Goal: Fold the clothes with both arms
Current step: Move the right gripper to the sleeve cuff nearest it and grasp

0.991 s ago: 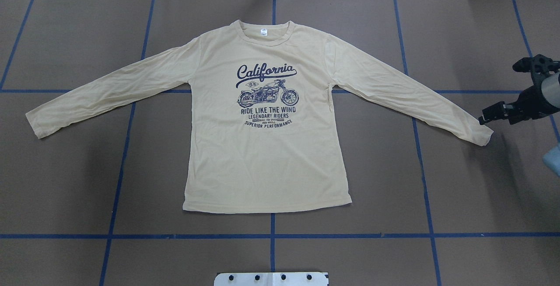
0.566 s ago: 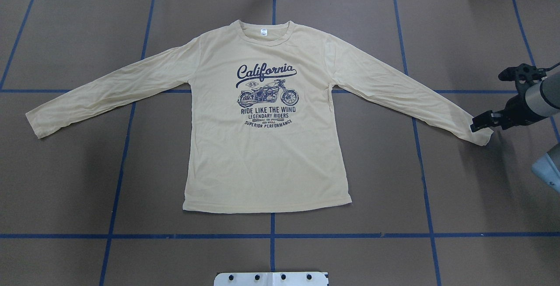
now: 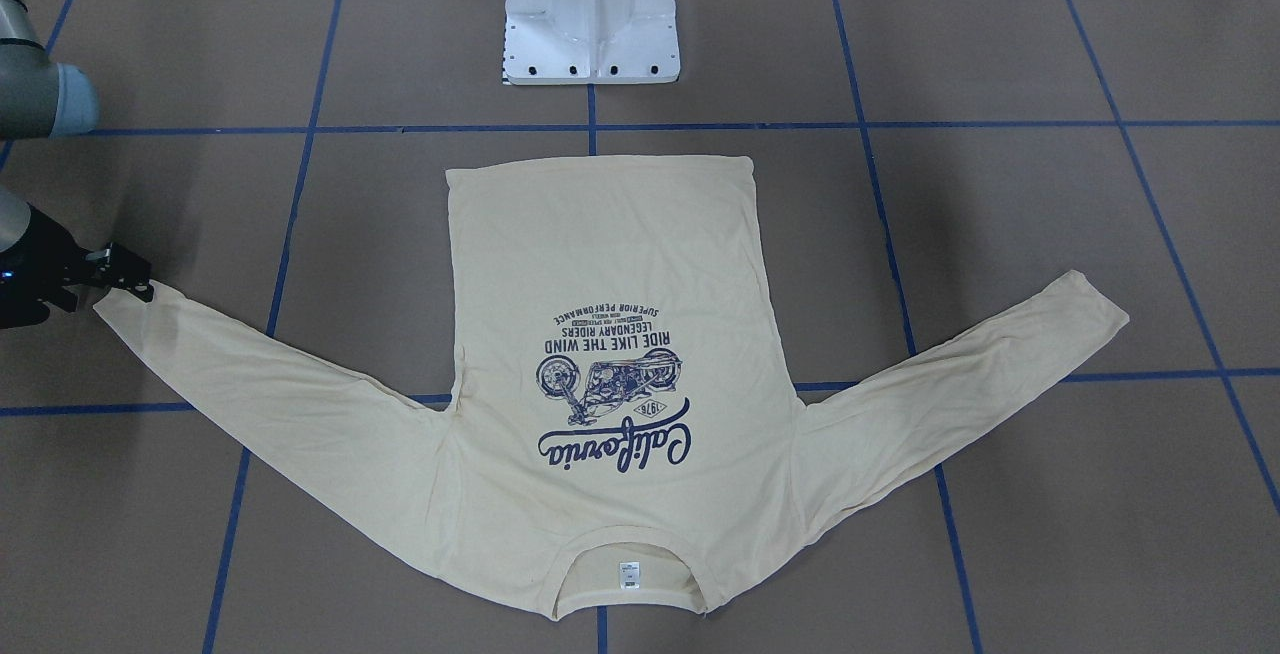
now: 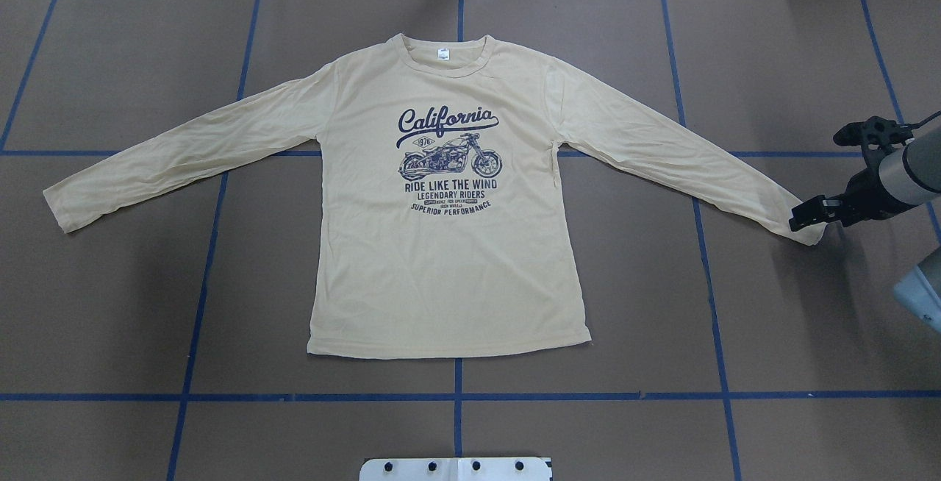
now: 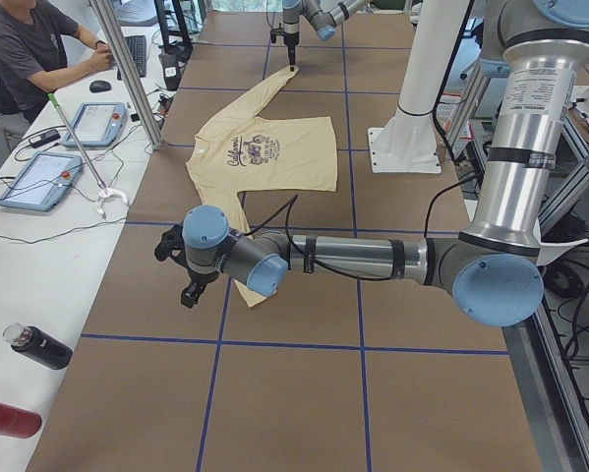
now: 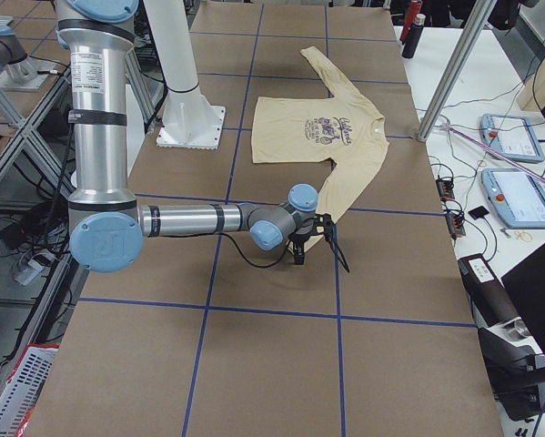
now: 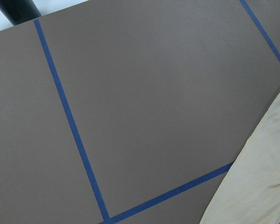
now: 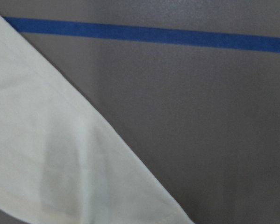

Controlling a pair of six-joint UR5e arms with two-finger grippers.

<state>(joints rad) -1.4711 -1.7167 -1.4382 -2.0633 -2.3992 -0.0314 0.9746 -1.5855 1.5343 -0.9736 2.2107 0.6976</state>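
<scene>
The cream-yellow long-sleeved shirt (image 4: 448,246) lies flat on the table, navy print up and both sleeves spread out. My right gripper (image 4: 805,214) sits low on the cuff of the sleeve on my right (image 4: 772,205), jaws apart, and the cuff still rests on the table. In the right wrist view that sleeve (image 8: 46,149) fills the lower left. My left gripper (image 5: 188,290) shows only in the exterior left view, just outside the other cuff (image 5: 250,293); I cannot tell whether it is open or shut. The left wrist view catches that sleeve (image 7: 261,177) at its lower right.
Blue tape lines cross the brown table. The white pedestal base (image 3: 590,14) stands behind the shirt's hem. A side table along the far edge holds tablets (image 5: 38,177) and cables, with a person (image 5: 38,49) seated there. A dark bottle (image 5: 38,346) stands on it.
My right gripper has moved left and down, from beside the cuff onto its end. The shirt has not moved.
</scene>
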